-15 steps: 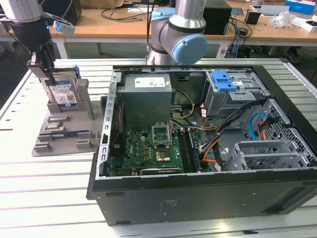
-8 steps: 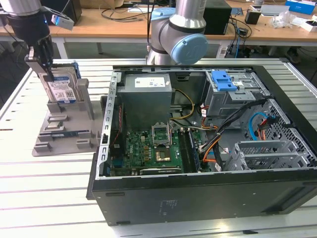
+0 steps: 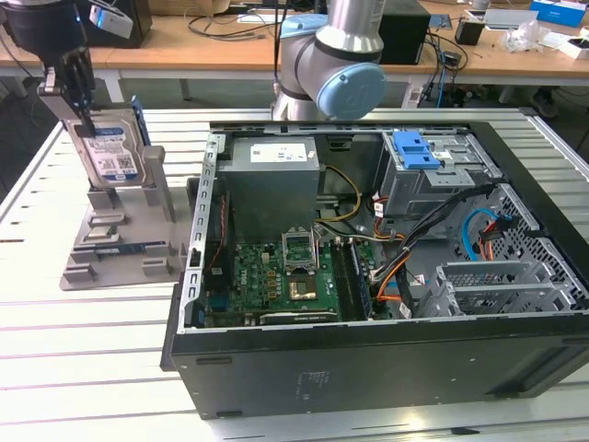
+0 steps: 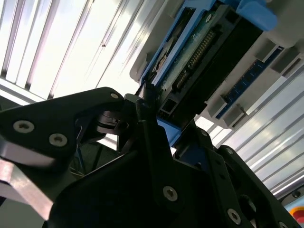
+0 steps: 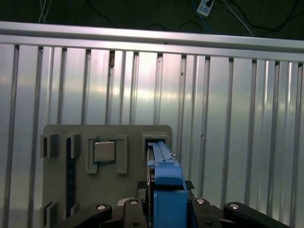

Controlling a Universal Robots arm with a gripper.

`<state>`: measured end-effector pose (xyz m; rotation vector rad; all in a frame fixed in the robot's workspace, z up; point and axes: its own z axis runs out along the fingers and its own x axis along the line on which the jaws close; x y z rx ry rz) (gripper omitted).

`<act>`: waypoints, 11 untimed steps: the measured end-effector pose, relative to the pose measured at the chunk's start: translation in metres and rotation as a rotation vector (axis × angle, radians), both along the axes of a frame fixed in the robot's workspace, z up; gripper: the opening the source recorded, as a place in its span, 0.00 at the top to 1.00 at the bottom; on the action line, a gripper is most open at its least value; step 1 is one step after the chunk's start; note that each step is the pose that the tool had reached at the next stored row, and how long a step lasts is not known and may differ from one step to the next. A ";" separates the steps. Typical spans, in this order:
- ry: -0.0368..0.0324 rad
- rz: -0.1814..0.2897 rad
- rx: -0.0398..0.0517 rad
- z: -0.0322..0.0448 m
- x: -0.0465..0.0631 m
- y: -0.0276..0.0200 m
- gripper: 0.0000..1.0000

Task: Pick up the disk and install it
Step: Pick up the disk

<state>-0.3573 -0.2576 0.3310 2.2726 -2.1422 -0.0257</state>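
Open computer case [image 3: 368,368] fills the lower right of the frame. At upper left, the tool [image 3: 81,109] is clamped on the top edge of the disk [image 3: 110,152], which stands upright in the grey stand [image 3: 120,249] on the surface [image 3: 55,322]. Carrying it over and installing it are not yet done.

Exterior view, 10 o'clock: gripper [image 3: 83,120] body cut off by the frame's upper edge, and it covers part of the disk's [image 3: 110,152] top. Disk's foot is mostly in view, just left of the grey stand's [image 3: 120,239] upright. Label print too small to read. Arm [image 3: 354,28] cropped at 12 o'clock. In the first wrist view the disk [image 5: 164,175] sits edge-on, label face hidden.
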 end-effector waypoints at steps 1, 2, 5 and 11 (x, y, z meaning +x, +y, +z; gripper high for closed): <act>0.0001 0.000 0.0000 0.0026 0.000 0.0002 0.63; 0.0000 0.000 0.0000 0.0049 0.000 0.0004 0.63; 0.0000 0.000 0.0000 0.0172 0.000 0.0015 0.63; 0.0001 0.000 0.0000 0.0336 0.000 0.0020 0.63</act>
